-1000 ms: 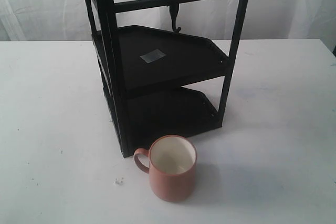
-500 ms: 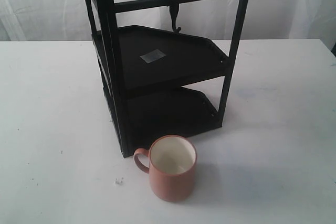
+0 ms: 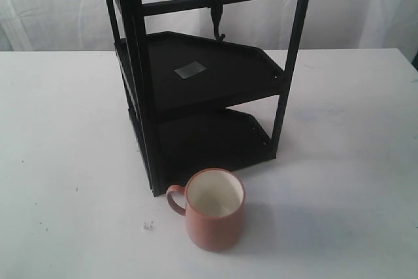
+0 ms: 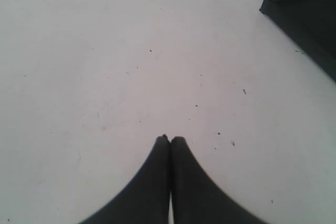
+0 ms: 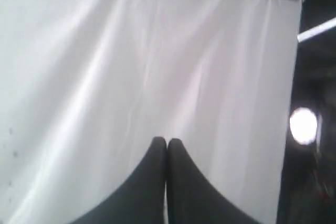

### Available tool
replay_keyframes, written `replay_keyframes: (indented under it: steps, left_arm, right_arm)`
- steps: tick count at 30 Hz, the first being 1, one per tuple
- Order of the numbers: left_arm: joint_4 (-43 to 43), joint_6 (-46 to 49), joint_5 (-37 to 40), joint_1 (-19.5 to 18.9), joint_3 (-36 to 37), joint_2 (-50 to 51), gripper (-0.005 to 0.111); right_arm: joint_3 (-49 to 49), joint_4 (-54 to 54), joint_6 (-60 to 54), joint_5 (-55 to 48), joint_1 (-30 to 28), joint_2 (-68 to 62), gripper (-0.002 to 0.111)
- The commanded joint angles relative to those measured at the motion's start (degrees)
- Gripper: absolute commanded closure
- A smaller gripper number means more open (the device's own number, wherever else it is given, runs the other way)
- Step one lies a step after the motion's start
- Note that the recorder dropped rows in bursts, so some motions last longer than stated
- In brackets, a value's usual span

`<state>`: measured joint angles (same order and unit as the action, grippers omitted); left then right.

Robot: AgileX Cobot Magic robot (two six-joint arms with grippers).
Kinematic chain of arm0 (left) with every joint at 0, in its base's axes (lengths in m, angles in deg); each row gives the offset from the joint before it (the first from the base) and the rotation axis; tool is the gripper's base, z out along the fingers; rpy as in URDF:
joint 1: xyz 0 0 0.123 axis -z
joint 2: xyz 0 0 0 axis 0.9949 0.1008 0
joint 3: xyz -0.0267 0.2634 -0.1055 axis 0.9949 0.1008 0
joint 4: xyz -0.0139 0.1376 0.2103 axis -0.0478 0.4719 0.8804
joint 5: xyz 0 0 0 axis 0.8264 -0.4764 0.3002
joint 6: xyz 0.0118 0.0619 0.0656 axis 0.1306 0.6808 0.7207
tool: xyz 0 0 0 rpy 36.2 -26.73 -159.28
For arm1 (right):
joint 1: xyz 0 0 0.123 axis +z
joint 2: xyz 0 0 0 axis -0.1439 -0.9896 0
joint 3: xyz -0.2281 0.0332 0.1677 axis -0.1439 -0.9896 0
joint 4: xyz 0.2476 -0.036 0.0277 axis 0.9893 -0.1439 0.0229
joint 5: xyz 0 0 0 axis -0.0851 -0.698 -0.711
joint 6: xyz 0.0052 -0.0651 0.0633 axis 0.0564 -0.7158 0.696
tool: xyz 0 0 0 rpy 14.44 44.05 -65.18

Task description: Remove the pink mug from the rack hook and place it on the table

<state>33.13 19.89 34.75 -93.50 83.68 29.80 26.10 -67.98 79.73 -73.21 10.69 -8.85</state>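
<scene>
The mug (image 3: 212, 210) stood right way up on the table (image 3: 65, 129), at the near side, just in front of the rack (image 3: 196, 89). Its handle pointed left and its open top faced up, so it could sit flat and not roll. The hook (image 3: 217, 21) on the rack's top bar was bare, with nothing hanging from it. To me the job looked done, because the mug was off the hook and down on the table.

No arm showed in the big view. The left gripper (image 4: 169, 140) had its two jaws pressed together with nothing between them. It pointed at bare table, with a bit of the rack off to one side. The right gripper (image 5: 166, 141) was closed tight too and held nothing. It pointed at a white cloth (image 5: 131, 51), away from the mug. I think both were closed and kept back because nothing was left to grab.
</scene>
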Motion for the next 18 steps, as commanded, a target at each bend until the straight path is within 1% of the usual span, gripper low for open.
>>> replay_keyframes:
  steps: [1, 3, 7, 10, 12, 14, 16, 18]
  left_arm:
    - [-0.2, -0.06, -0.16, 0.43, 0.13, -0.29, 0.107]
    - [-0.2, -0.06, -0.16, 0.43, 0.13, -0.29, 0.107]
    - [-0.2, -0.06, -0.16, 0.43, 0.13, -0.29, 0.107]
    - [-0.2, -0.06, -0.16, 0.43, 0.13, -0.29, 0.107]
    - [-0.09, -0.06, -0.14, 0.43, 0.13, -0.29, 0.107]
    - [0.04, -0.06, -0.14, 0.43, 0.13, -0.29, 0.107]
    - [0.04, -0.06, -0.14, 0.43, 0.13, -0.29, 0.107]
    - [0.04, -0.06, -0.14, 0.43, 0.13, -0.29, 0.107]
  right_arm:
    - [-7.2, 14.97, -16.18, 17.51, -0.19, 1.19, 0.108]
    - [-11.39, 20.19, -19.06, 21.02, -0.19, 2.38, 0.108]
    - [-19.38, 24.82, -19.06, 20.46, -0.19, 5.41, 0.108]
    - [-26.11, 26.09, -17.94, 13.53, -0.19, 9.75, 0.108]
    - [-30.0, 27.19, -16.75, 6.7, -0.42, 13.35, 0.108]
    - [-33.02, 27.33, -16.33, 1.24, -2.0, 16.22, 0.108]
    - [-34.81, 27.33, -16.21, -1.38, -3.76, 18.0, 0.108]
    - [-36.9, 26.93, -16.21, -1.23, -5.52, 19.69, 0.108]
